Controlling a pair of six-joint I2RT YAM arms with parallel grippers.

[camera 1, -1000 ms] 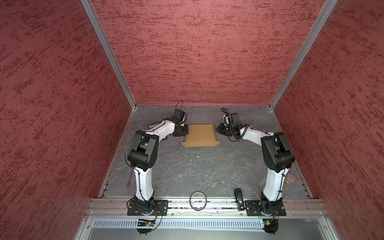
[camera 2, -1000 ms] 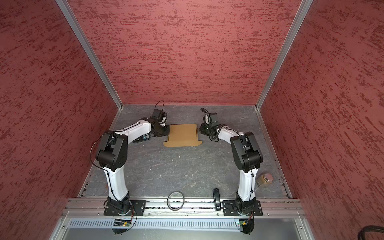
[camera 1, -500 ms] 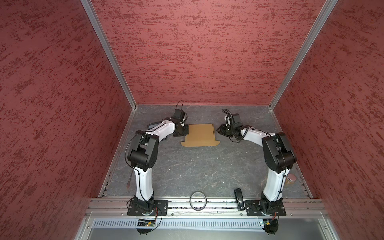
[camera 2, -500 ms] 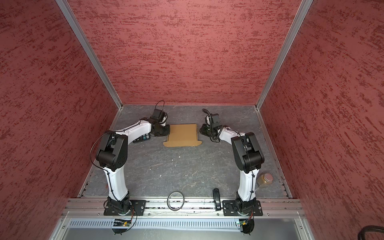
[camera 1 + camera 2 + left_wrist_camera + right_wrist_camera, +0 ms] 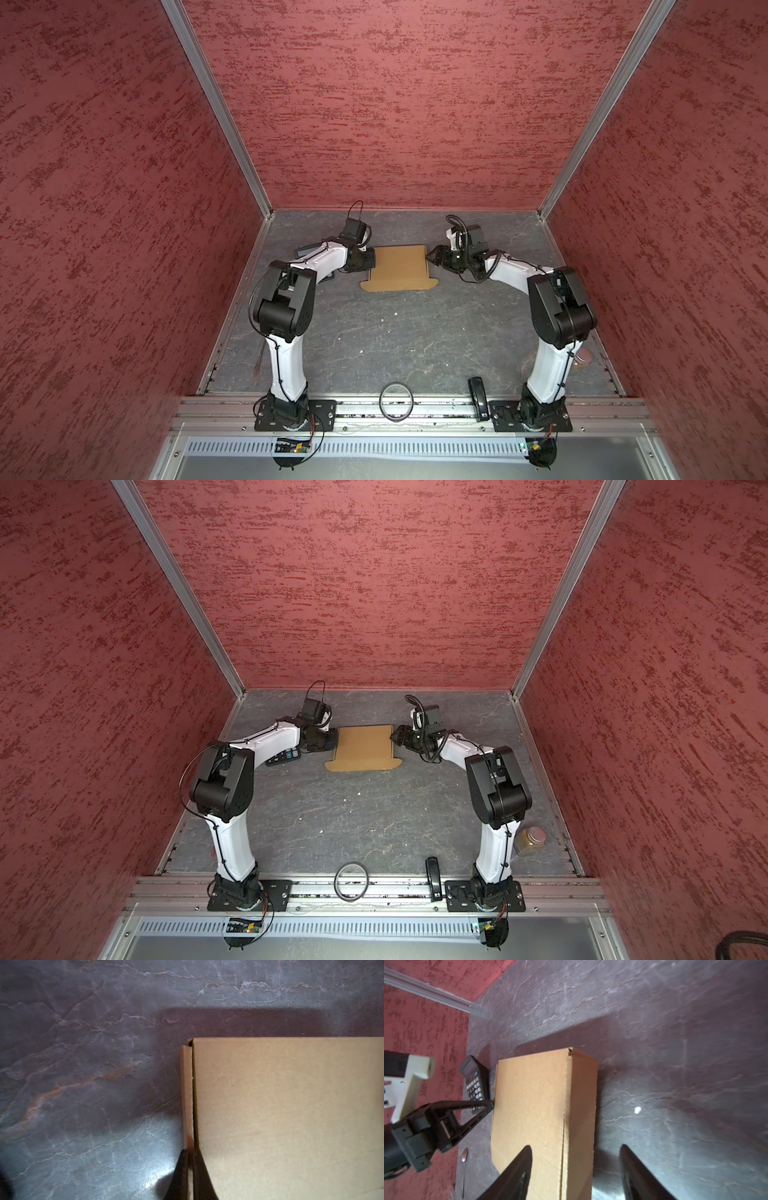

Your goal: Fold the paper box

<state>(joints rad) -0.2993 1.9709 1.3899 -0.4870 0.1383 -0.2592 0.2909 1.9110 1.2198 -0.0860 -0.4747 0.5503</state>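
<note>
The paper box (image 5: 399, 268) (image 5: 363, 748) is a flat tan cardboard mailer with its lid down, lying at the back middle of the table. My left gripper (image 5: 371, 264) (image 5: 190, 1150) is at the box's left edge, shut on the narrow side flap (image 5: 187, 1093) that stands beside the lid (image 5: 286, 1118). My right gripper (image 5: 430, 253) (image 5: 576, 1153) is open at the box's right edge. One of its fingers (image 5: 521, 1165) hangs over the lid, the other over the bare table, and the side wall (image 5: 581, 1109) lies between them untouched.
A dark calculator (image 5: 284, 756) (image 5: 474, 1082) lies just left of the box, partly under my left arm. Near the front rail are a black ring (image 5: 396, 401) and a black oblong object (image 5: 478, 392). A small jar (image 5: 530, 839) stands at the front right.
My right gripper has opened and moved in to the box's right side. My left gripper has closed on the left flap, and the box has not moved.
</note>
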